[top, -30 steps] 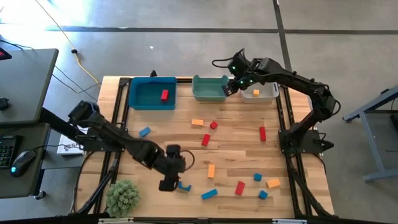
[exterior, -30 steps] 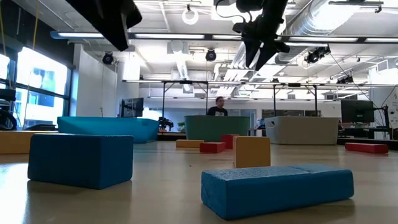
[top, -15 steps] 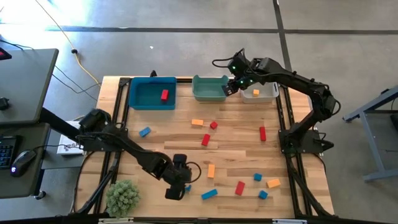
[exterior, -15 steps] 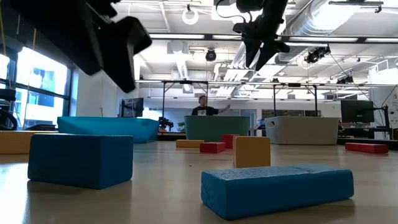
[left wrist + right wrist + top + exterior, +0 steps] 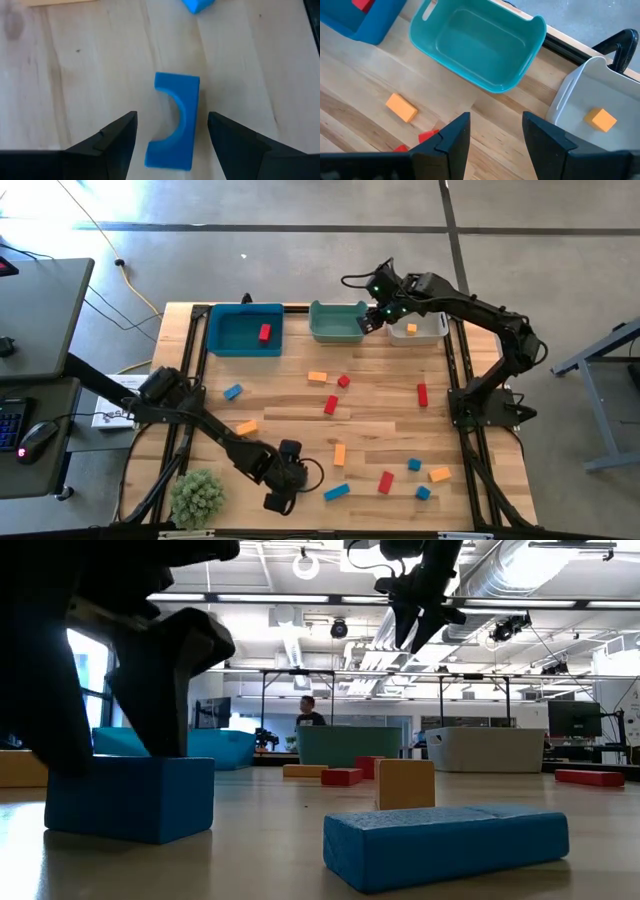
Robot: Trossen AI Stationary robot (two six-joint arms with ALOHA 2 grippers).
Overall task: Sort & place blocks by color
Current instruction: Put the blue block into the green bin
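My left gripper (image 5: 284, 488) is open near the table's near edge, lowered over a blue arch block (image 5: 175, 117) that lies flat on the wood. Its fingers stand on either side of the arch, apart from it. The low view shows this blue block (image 5: 130, 798) between the dark fingers. My right gripper (image 5: 372, 320) hangs open, high between the teal and white bins. Red, blue and orange blocks lie scattered on the table, among them a blue bar (image 5: 336, 492) and an orange block (image 5: 339, 453). One red block (image 5: 264, 332) lies in the blue bin, and one orange block (image 5: 600, 120) lies in the white bin.
Three bins stand along the far edge: blue (image 5: 225, 340), teal (image 5: 330, 332) and white (image 5: 430, 335). A green plant (image 5: 197, 496) sits at the near left corner, close to my left arm. A person (image 5: 308, 712) stands in the room beyond the table.
My left gripper has moved toward the table's near edge and come down, so that its open fingers now stand around the blue arch. An orange block that the arm had covered now shows left of centre. The right arm has kept still.
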